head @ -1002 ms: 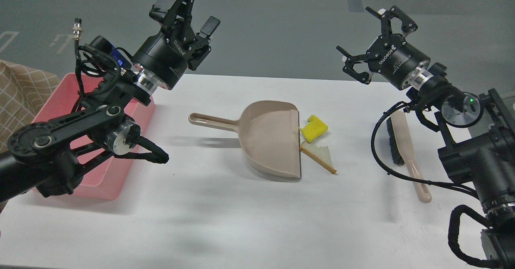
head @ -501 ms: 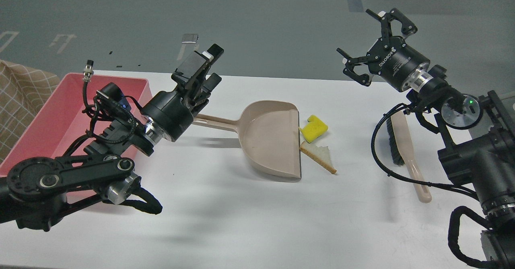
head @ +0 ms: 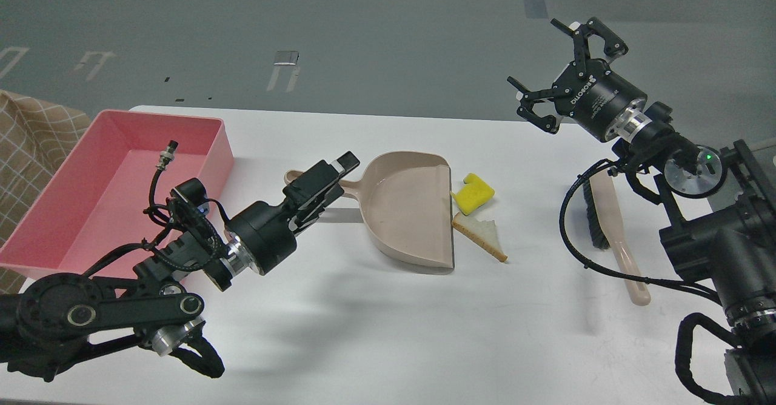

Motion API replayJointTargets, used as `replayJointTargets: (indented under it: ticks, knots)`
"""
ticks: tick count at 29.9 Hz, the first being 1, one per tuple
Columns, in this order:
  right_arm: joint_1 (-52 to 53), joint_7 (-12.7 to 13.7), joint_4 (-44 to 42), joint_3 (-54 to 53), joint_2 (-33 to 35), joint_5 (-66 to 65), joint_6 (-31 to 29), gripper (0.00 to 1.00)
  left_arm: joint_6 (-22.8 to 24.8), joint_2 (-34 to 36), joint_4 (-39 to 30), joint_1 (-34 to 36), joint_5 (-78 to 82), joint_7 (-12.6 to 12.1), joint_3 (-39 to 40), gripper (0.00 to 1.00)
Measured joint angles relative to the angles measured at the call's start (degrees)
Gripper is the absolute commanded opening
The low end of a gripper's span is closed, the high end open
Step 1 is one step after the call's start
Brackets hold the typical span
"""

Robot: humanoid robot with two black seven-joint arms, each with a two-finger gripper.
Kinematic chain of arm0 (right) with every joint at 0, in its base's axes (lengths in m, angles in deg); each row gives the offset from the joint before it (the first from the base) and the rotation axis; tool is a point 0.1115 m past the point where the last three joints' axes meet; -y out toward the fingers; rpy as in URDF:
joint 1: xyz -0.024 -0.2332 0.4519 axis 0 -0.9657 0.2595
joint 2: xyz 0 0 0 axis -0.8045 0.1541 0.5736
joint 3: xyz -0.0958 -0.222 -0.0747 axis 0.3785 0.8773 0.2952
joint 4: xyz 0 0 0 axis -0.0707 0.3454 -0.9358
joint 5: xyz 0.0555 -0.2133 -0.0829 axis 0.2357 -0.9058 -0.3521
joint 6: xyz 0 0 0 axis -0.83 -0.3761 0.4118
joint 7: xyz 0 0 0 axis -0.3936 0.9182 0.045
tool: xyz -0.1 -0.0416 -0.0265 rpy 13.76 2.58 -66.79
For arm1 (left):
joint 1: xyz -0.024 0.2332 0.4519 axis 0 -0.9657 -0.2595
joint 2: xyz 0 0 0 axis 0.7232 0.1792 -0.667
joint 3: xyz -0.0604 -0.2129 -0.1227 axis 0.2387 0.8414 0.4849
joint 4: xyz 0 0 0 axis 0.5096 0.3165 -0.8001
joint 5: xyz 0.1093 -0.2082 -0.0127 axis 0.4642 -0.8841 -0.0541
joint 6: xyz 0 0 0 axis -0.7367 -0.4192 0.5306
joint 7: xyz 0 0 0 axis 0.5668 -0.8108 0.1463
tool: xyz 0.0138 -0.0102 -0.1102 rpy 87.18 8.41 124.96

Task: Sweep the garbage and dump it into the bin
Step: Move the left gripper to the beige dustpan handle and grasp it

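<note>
- Beige plastic dustpan (head: 407,208) lies flat near the middle of the white tabletop (head: 376,326), its handle pointing left and its open mouth facing right.
- Just off that mouth sit the two bits of garbage: a bright yellow notched sponge chunk (head: 473,193) touching or nearly touching the lip, and a triangular white bread slice with brown crust (head: 482,236) right below it, also against the lip.
- In line with the dustpan's handle is the left gripper (head: 327,180), above the table; its fingers overlap the handle from where I stand, and I cannot tell whether they are parted or clamped on it.
- Well to the right, the right gripper (head: 561,68) is raised above the table's far edge with its two fingers spread wide and nothing between them.
- Below that arm a beige hand brush with black bristles (head: 609,229) lies on the table, partly crossed by the arm's black cable.
- A large shallow pink plastic tub (head: 73,235) rests at the table's left end, well apart from the garbage, with the left arm's links in front of its near corner.
- Beyond the table stretches grey floor (head: 388,41) with pale markings; a checked tan cloth (head: 24,144) shows at the far left.
</note>
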Motion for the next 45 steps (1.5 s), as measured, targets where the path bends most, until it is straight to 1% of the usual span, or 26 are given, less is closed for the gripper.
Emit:
replayJointTargets:
  ticks: [5,12,19,25,31,37,45]
  knots:
    - [-0.3,0.0,0.1,0.0,0.0,0.0,0.0,1.0,0.0,-0.5,1.7,-0.9,0.1,0.0,-2.0,0.98]
    - [-0.4,0.0,0.1,-0.1,0.0,0.0,0.0,1.0,0.0,-5.2,9.6,-4.1,0.1,0.0,-2.2,0.98]
    - [-0.5,0.0,0.7,0.0,0.0,0.0,0.0,1.0,0.0,-10.8,19.1,-4.7,0.1,0.0,-2.1,0.98]
    - [-0.8,0.0,0.8,0.0,0.0,0.0,0.0,1.0,0.0,-11.7,21.4,-4.5,0.0,0.0,-1.4,0.98]
    - [-0.9,0.0,0.8,0.0,0.0,0.0,0.0,1.0,0.0,-12.1,25.5,-4.2,-0.4,0.0,-1.3,0.98]
    - [-0.9,0.0,0.8,0.0,0.0,0.0,0.0,1.0,0.0,-14.6,29.8,-4.0,-1.0,0.0,-1.1,0.98]
    - [-1.0,0.0,0.8,0.0,-0.1,0.0,0.0,1.0,0.0,-15.4,32.7,-4.0,-1.2,0.0,2.3,0.98]
